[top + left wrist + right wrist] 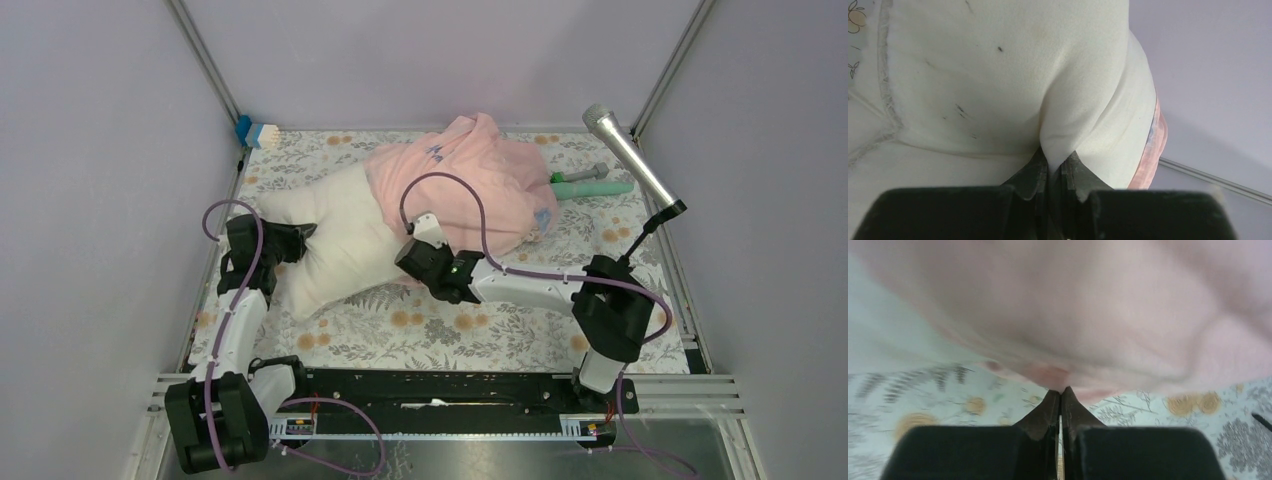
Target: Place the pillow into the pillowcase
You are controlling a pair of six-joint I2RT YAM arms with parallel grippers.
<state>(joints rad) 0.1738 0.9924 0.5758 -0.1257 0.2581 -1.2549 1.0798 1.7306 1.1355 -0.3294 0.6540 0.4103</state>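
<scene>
Top external view: the pillow [325, 245] lies slantwise on the floral table cloth [450, 330], its far end already inside the pillowcase [470, 180] and its near end bare.

The left gripper [303, 238] sits at the pillow's bare end. In the left wrist view its fingers [1035, 172] are pressed together on a raised fold of the cream cover [998, 75]. That hold most likely anchors the pillow, or pushes it, while the case is drawn along it. A strip of pink hem [1154, 142] shows at the pillow's far side.

The right gripper [408, 252] rests where the case's mouth crosses the pillow, on the pillow's near side. In the right wrist view its tips [1060, 397] are closed against each other right at the pink hem [1048, 374]. They may be nipping that edge, though the blur leaves this uncertain. From that spot the mouth could be pulled further over the pillow.

About half of the pillow looks sheathed, so I judge the job midway.

Dark cursive writing [437, 152] sits on the case beyond the pillow's covered end, too small to read. No brand or tag is legible elsewhere.
</scene>
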